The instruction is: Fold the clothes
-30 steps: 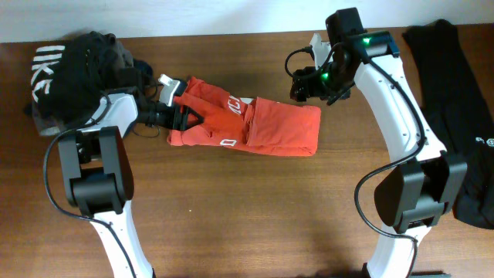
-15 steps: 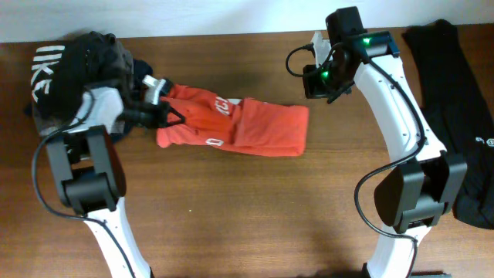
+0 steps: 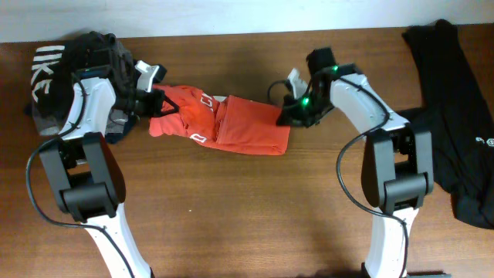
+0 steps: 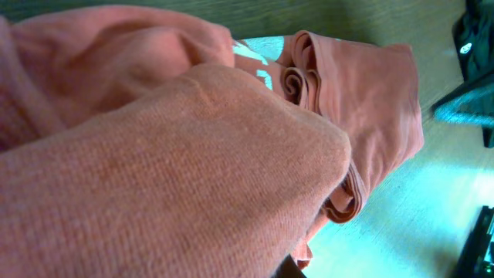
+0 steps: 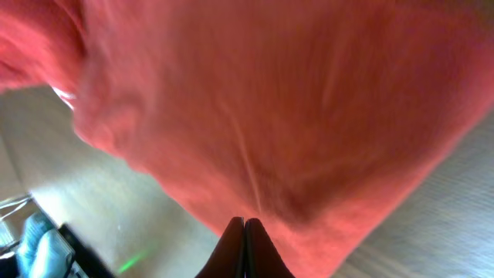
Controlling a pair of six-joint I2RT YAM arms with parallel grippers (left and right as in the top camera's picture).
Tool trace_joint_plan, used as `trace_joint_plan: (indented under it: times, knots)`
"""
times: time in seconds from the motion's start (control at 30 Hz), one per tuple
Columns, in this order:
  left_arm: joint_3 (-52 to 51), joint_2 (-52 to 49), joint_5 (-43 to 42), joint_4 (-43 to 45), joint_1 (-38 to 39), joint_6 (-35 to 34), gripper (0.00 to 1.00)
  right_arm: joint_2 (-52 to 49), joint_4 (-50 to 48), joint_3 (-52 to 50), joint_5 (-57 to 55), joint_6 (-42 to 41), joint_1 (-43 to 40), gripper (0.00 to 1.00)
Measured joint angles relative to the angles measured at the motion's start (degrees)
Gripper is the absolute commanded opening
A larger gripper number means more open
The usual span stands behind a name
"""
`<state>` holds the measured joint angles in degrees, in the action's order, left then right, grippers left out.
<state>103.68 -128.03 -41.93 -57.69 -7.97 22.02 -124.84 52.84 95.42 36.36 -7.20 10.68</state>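
The clothes, a red-orange T-shirt, lie bunched in a folded bundle on the wooden table, with white lettering showing near the left half. My left gripper is shut on the shirt's left end. In the left wrist view the orange cloth fills the picture and hides the jaws. My right gripper sits at the bundle's right edge. In the right wrist view its fingertips are pressed together, shut, with no cloth between them, and their tips are above the shirt's edge.
A heap of black garments with white lettering lies at the back left, just behind my left arm. Another black garment lies along the right side. The table's far edge meets a white wall.
The left gripper shut on the shirt's left end and dragged the bundle left and back. The right arm swung down from the back to the shirt's right edge and its jaws shut.
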Motion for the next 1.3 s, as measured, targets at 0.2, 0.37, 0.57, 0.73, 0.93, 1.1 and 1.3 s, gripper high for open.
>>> trace_joint_plan:
  times: [0.2,0.37,0.57,0.73,0.93,1.1,1.3]
  knots:
    - [0.9,1.1,1.1,0.0,1.6,0.0,0.01,-0.1,-9.0,-8.3,2.1,-3.3,-0.2,0.04]
    - [1.0,5.7,3.5,-0.8,4.4,0.0,0.01,0.0,-12.2,-12.1,3.5,-4.9,-1.7,0.04]
    - [1.7,10.2,9.9,-0.8,13.0,-0.2,0.01,-0.1,-12.5,-12.5,4.3,-5.2,-2.2,0.04]
    - [1.9,10.4,17.4,0.5,23.6,-0.2,0.02,-0.1,-12.6,-12.6,4.5,-5.5,-2.2,0.04]
    - [1.9,10.4,26.0,3.0,34.1,-0.2,0.05,-0.1,-12.7,-12.6,4.6,-5.9,-2.3,0.04]
    - [1.9,10.2,27.7,4.0,38.0,-0.2,0.04,0.0,-14.4,-13.0,5.2,-6.3,-2.4,0.04]
    - [1.9,6.5,28.2,4.3,38.3,-0.9,0.01,3.4,-20.0,-13.9,4.0,-10.6,-4.7,0.04]
